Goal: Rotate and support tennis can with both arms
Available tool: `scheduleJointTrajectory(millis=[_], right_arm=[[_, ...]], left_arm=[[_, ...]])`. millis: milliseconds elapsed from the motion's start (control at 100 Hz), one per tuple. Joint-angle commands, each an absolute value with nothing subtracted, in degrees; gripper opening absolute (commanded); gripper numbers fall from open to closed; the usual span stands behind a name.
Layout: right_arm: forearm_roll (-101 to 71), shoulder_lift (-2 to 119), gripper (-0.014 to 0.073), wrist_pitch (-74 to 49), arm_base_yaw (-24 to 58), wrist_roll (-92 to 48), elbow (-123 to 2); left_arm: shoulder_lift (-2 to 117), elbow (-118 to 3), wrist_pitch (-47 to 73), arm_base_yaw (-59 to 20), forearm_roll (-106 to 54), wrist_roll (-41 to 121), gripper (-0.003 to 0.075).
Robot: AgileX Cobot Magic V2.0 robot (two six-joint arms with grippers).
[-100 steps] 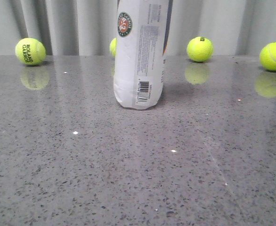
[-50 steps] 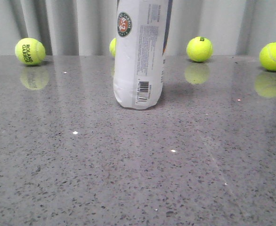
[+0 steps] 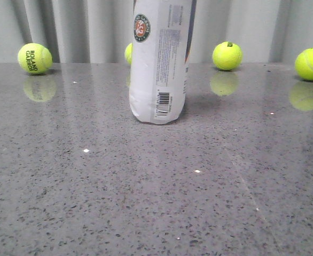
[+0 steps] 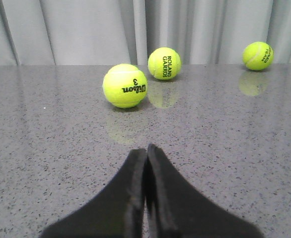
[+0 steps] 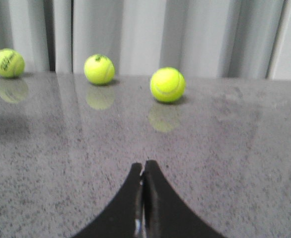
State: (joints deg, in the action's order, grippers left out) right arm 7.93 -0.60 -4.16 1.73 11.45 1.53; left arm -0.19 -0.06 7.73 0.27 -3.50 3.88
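- The left gripper [image 4: 146, 151] is closed, its two black fingers pressed tip to tip with nothing between them, low over the grey speckled counter [image 4: 46, 148].
- The right gripper [image 5: 143, 166] is likewise closed on nothing above the counter.
- Neither gripper shows in the front view.
- The tennis can [image 3: 159, 64] stands upright on the counter at mid-depth, barcode near its base, round logo higher up, its top cut off by the frame; no gripper touches it.
- Beyond the left gripper lies a Wilson ball [image 4: 125, 86], a Roland Garros ball [image 4: 164, 63] just behind it, and a third ball [image 4: 258, 55] well apart.
- Three balls [image 5: 168, 85] lie ahead of the right gripper, by the curtain [image 5: 135, 34].
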Motion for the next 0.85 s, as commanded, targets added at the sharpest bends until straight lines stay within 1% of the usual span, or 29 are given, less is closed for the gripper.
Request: scheduleJointTrajectory(millis=[0,840], right_arm=[[7.8,-2.3,-0.0067,-2.1,1.4,11.2,0.6],[7.8,-2.3,-0.0067,-3.2,1.4,11.2,0.6]], left_arm=[[-2.1,2.6,3.3,0.2,-3.7,3.3,-0.002],[-2.1,2.6,3.3,0.2,-3.7,3.3,-0.002]])
